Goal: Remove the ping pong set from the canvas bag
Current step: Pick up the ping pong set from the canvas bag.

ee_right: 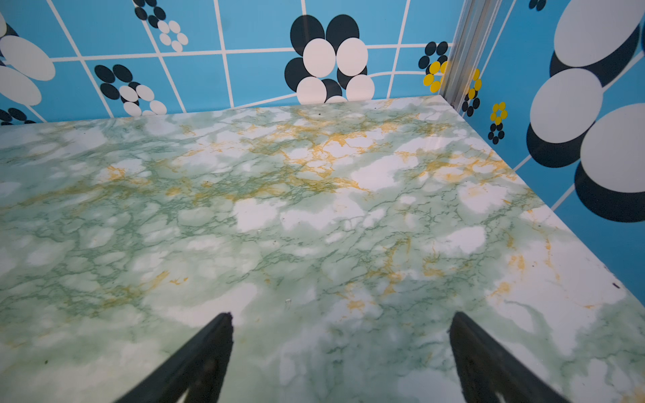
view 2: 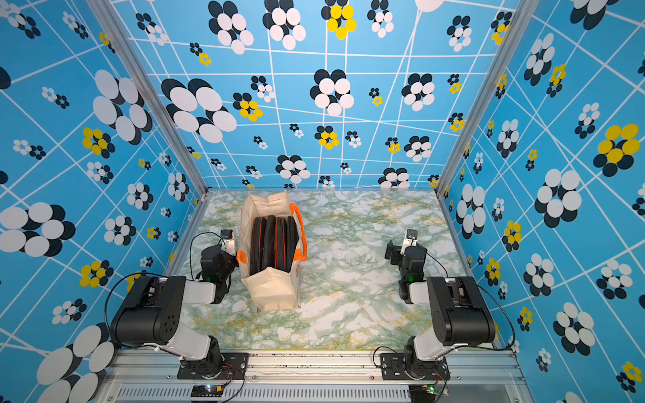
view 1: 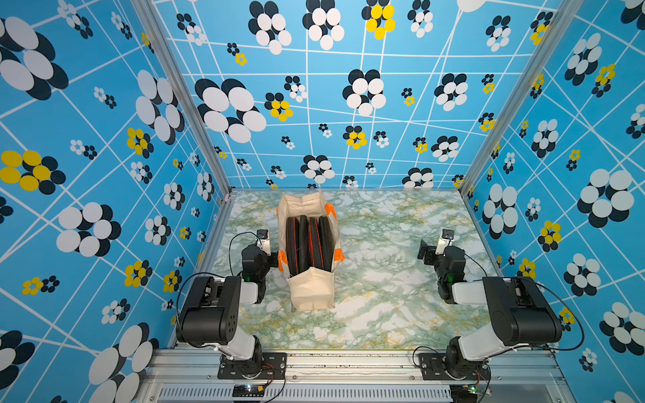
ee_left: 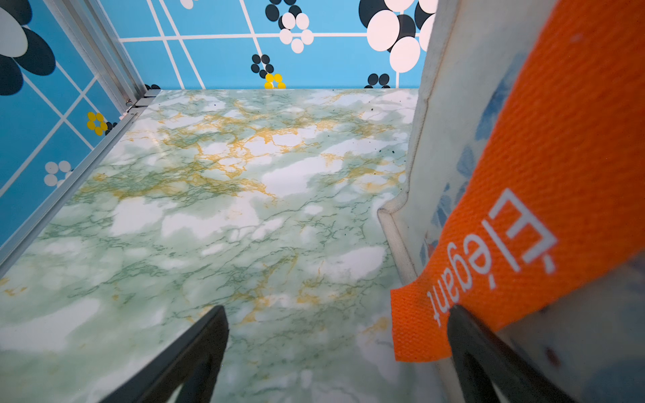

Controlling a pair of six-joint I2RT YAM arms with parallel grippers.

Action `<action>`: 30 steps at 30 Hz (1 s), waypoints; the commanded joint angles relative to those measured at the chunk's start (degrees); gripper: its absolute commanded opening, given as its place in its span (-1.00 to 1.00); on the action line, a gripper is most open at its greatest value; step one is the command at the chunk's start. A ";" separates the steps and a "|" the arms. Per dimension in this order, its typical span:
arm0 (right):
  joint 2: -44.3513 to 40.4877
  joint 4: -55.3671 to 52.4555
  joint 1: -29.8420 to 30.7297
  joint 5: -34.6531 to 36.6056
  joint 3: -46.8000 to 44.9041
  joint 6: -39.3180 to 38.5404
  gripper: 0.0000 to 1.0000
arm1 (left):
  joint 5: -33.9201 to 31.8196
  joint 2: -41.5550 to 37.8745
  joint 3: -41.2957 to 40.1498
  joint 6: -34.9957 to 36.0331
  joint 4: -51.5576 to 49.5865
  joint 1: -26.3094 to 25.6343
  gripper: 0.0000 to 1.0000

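Near counter's left edge: bag, upright, mouth open; set, dark flat cases, inside. Left pincer apart, seemingly touching orange handle. Right pincer apart, well clear of bag.

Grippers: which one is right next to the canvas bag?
The left gripper: open beside the canvas bag, one finger by its orange handle. The right gripper is open over bare table, well apart.

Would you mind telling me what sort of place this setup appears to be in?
Probably a lab test booth for robots: left arm and right arm bolted to an aluminium rail, walls covered in a blue flower print, and a marble-look tabletop with a canvas bag.
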 commanded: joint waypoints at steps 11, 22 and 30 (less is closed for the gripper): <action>0.37 0.14 0.41 0.16 0.81 -0.14 0.98 | 0.17 0.38 -3.23 0.56 8.58 -0.14 0.99; 0.39 4.60 0.41 -0.36 -1.42 -0.18 0.98 | -0.83 -2.59 -3.73 -2.96 7.54 2.34 0.99; -4.35 -1.04 0.37 0.76 -0.59 0.17 0.98 | -0.58 -8.01 0.62 -3.39 -5.36 2.87 0.97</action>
